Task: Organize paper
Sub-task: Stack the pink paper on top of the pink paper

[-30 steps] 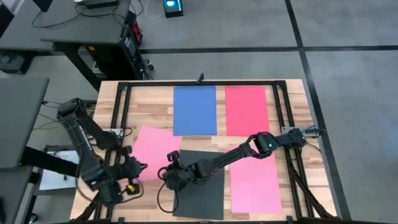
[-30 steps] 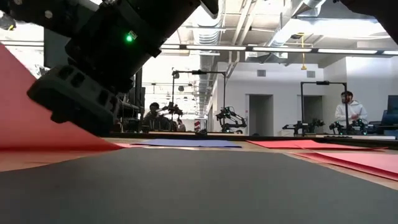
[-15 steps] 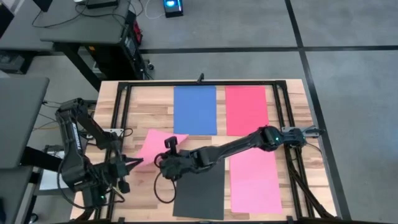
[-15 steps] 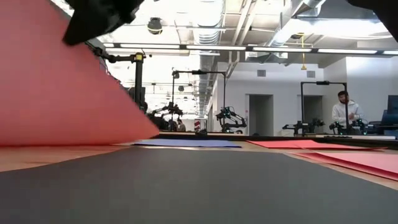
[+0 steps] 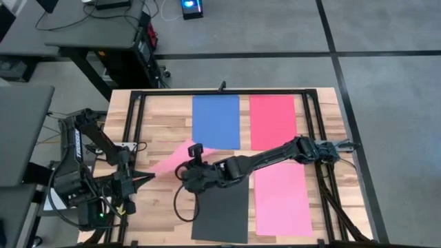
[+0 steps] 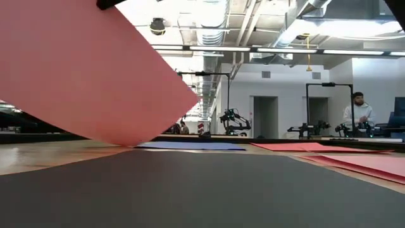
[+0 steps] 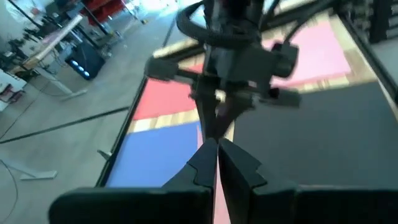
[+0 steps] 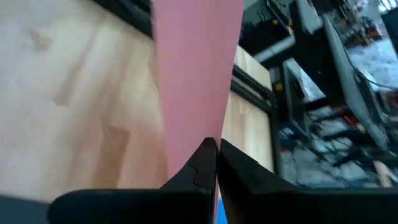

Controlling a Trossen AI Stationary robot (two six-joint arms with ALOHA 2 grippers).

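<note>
1. The pale wooden table (image 5: 165, 117), framed by black rails, fills the middle of the high view.
2. Two dark arms reach in: the left from 9 o'clock, the right from 3 o'clock, stretched across toward the centre.
3. A dark grey rectangular paper sheet (image 5: 224, 213) lies flat at about 6 o'clock – it fills the foreground of the low view (image 6: 202, 190).
4. A pink rectangular paper sheet (image 5: 282, 203) lies flat at 5 o'clock, just beside the dark one.
5. A blue rectangular paper sheet (image 5: 216, 121) lies flat at 12 o'clock, with a red rectangular paper sheet (image 5: 273, 121) beside it at 1 o'clock.
6. A second pink paper sheet (image 5: 173, 158) is lifted off the table near 9 o'clock, tilted – only one corner is near the table top in the low view (image 6: 82, 69).
7. The left gripper (image 5: 146, 178) pinches one edge of this lifted sheet, fingers tight together.
8. The right gripper (image 5: 194, 150) pinches the opposite edge, fingers (image 8: 205, 163) likewise closed on it.
</note>
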